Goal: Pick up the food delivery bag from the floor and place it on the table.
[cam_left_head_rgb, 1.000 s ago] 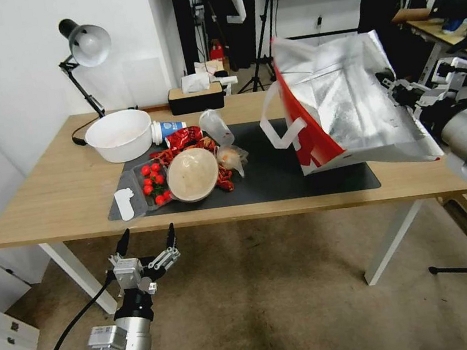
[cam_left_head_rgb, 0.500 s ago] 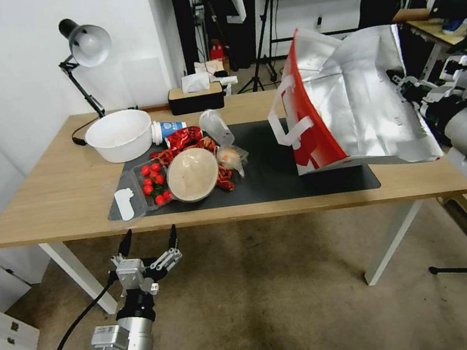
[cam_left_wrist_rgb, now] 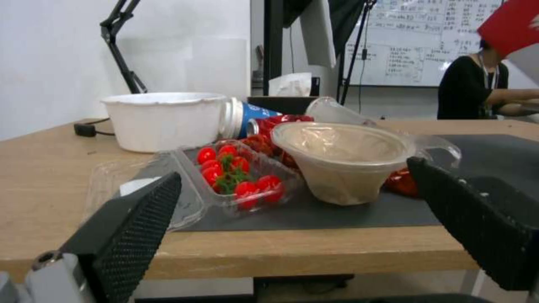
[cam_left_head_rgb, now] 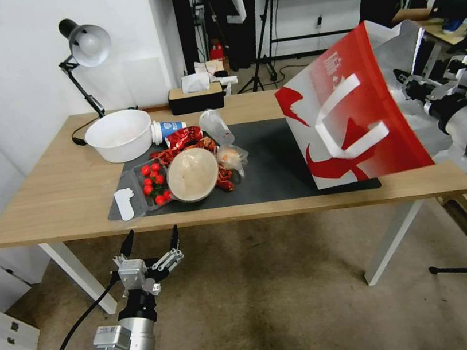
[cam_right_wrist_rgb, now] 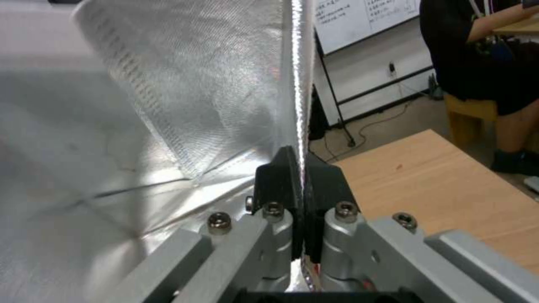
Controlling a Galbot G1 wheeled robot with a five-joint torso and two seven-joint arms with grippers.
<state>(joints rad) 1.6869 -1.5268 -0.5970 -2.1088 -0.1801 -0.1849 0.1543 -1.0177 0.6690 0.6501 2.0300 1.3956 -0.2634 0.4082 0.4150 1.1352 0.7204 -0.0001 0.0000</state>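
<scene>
While right tool (cam_right_wrist_rgb: 302, 176) pinches bag (cam_left_head_rgb: 352, 112) rim, tilted over table (cam_left_head_rgb: 56, 188) edge

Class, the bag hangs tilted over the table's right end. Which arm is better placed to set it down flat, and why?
The right. Its gripper is shut on the bag's foil edge above the table. The left gripper hangs open, low before the table's front edge, well away from the bag.

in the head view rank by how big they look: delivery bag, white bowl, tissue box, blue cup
1. food delivery bag, held by the right claw, nearer the camera
2. white bowl
3. tissue box, farther back, so its rank against the bowl is unsure
4. blue cup
</scene>
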